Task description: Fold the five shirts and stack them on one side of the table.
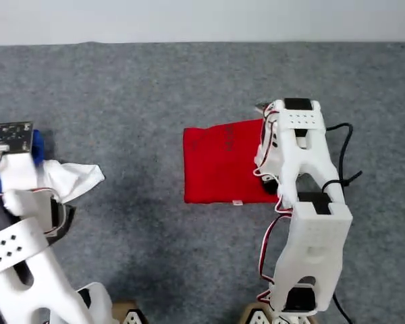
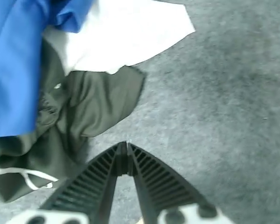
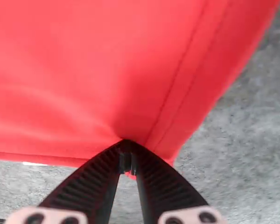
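A loose heap of three shirts is seen at the left edge of the grey worktop [image 1: 142, 256]. A blue shirt [image 2: 14, 70] is laid on top and nearest that edge. A white shirt [image 1: 67, 179] is spread from under it towards the middle of the worktop, and a dark shirt [image 2: 88, 102] is crumpled beneath both, on the side towards the front edge. None of the three is folded.

The left pincer [image 2: 126, 158] is held just beside the dark shirt, over bare worktop. Its fingers are pressed together with nothing gripped between them.

Near the middle of the worktop, a red shirt [image 1: 219, 165] is laid flat, folded into a neat rectangle and well apart from the heap. Its right side is covered by the right arm, which is stretched out from the front edge.

The right pincer [image 3: 126, 161] is set at that shirt's edge. Its fingers are closed on the red cloth, which is puckered at the tips, and a small piece of red is visible between them.
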### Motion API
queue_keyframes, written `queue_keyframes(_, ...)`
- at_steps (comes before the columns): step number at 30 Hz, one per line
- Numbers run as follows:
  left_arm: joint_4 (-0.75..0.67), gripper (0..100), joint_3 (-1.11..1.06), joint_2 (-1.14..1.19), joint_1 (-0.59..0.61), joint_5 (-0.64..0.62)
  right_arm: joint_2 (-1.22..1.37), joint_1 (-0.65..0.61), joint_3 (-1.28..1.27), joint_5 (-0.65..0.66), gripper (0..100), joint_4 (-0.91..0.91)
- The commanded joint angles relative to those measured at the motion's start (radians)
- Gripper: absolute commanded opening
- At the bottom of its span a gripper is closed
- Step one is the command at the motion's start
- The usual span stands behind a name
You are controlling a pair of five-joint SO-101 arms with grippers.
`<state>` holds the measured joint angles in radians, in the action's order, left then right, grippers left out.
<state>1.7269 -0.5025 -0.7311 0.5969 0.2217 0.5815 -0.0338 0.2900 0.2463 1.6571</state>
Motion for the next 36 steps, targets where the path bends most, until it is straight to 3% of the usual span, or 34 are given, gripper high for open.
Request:
queue_keyframes(1, 0.018, 1, 0.033, -0.018, 0.034, 0.032, -0.033, 0.008, 0.035, 0.014, 1.0, -0.007)
queue_keyframes(11, 0.026, 1, 0.165, -0.018, 0.034, 0.031, -0.262, -0.211, 0.080, 0.009, 1.0, 0.074)
queue_keyframes(20, 0.026, 1, 0.186, -0.018, 0.034, 0.031, -0.136, -0.440, 0.078, 0.008, 1.0, -0.024)
queue_keyframes(28, 0.026, 1, 0.186, -0.018, 0.034, 0.031, 0.125, -0.512, 0.094, 0.008, 1.0, -0.111)
queue_keyframes(36, 0.026, 1, 0.186, -0.018, 0.034, 0.032, 0.018, -0.478, 0.239, 0.009, 0.9, -0.004)
